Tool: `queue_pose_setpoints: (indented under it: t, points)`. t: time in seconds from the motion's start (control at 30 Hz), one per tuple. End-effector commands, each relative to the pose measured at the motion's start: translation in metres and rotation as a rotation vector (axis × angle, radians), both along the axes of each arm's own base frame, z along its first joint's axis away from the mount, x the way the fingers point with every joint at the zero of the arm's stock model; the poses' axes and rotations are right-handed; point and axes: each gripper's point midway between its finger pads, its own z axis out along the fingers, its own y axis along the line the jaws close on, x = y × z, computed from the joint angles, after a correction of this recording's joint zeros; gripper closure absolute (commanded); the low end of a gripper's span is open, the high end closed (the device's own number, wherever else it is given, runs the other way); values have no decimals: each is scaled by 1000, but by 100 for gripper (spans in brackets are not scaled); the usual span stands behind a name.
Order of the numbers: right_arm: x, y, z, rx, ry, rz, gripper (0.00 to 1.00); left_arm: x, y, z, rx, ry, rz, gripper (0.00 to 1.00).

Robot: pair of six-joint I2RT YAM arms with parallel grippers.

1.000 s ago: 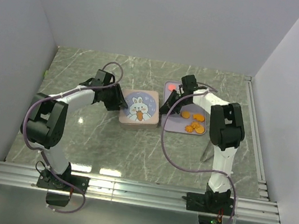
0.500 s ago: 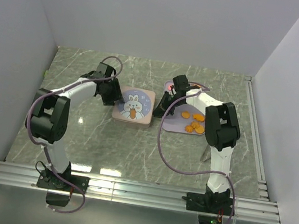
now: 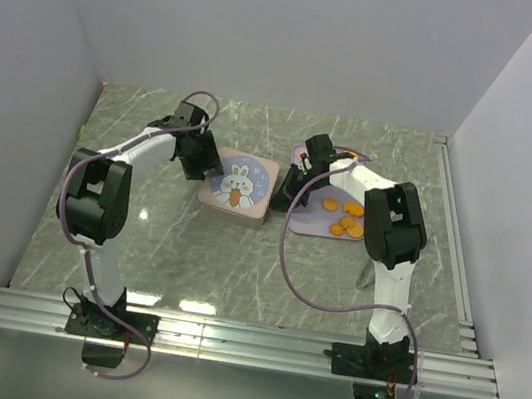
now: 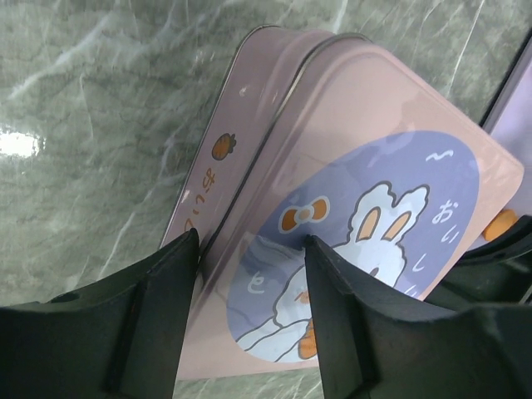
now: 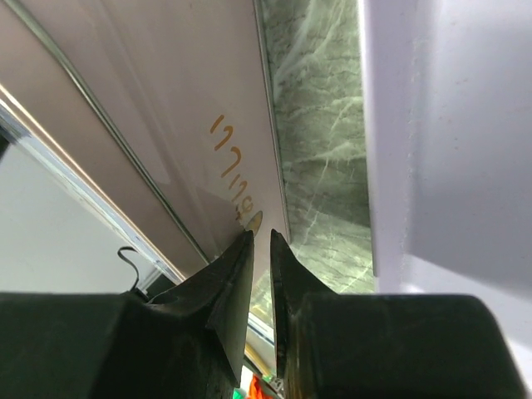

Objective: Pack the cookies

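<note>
Several orange cookies (image 3: 346, 218) lie on the lavender tray (image 3: 312, 225); one cookie (image 4: 501, 223) shows past the tin in the left wrist view. A pink tin (image 3: 238, 187) with a bunny lid sits left of the tray, its lid (image 4: 366, 150) square on the base. My left gripper (image 3: 202, 166) is open at the tin's left side, its jaws (image 4: 252, 241) astride the lid's edge. My right gripper (image 3: 284, 192) is shut, empty, its tips (image 5: 260, 235) against the tin's right side (image 5: 166, 108), with the tray (image 5: 449, 125) beside it.
White walls close in the green marble table (image 3: 235, 266) on three sides. A metal rail (image 3: 244, 341) runs along the near edge. A thin grey object (image 3: 366, 271) lies by the right arm's base.
The tin has slid left and a little back, turning slightly. My left gripper has moved back and opened wider. My right gripper has followed leftward against the tin.
</note>
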Motion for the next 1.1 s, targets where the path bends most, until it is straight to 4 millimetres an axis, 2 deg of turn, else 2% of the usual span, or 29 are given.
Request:
queue_pose_setpoints:
  t: [0.0,0.07,0.13,0.17,0.2,0.33,0.43,0.53,0.57,0.63,0.67,0.7,0.73,0.87,0.9,0.93,1.07]
  points:
    - [-1,20,33,68,-65,66,78,14,-19,22,-89,-28,-14,40]
    - [3,7,35,44,-76,38,78,18,-19,22,-85,-20,-16,40]
    - [7,-8,47,31,-102,10,78,22,-19,20,-81,-18,-19,39]
    - [12,-24,46,7,-104,-29,78,21,-20,19,-81,-13,-21,39]
    - [13,-31,57,7,-131,-45,78,22,-20,16,-81,-6,-22,39]
    - [19,-54,78,-26,-193,-79,79,26,-22,14,-81,-1,-26,39]
    - [23,-51,103,-4,-250,-74,76,29,-22,11,-77,8,-26,39]
    - [29,-41,121,55,-285,-66,60,36,-23,14,-74,4,-26,38]
    - [33,-38,127,67,-299,-64,58,38,-24,16,-74,1,-28,38]
    - [38,-33,123,66,-284,-59,53,42,-24,16,-68,6,-29,38]
    - [44,-31,129,75,-297,-57,52,44,-24,16,-65,8,-30,37]
    - [46,-30,121,71,-272,-57,52,45,-23,14,-55,15,-28,36]
    - [49,-28,122,75,-273,-54,51,48,-22,18,-51,10,-25,33]
    - [60,-13,125,113,-276,-42,51,53,-22,16,-42,17,-32,29]
    - [63,-10,119,120,-262,-39,52,52,-24,12,-42,28,-37,29]
    - [66,-5,122,139,-267,-34,55,53,-24,12,-42,29,-37,29]
    - [69,15,116,214,-231,-12,64,55,-26,6,-43,49,-45,28]
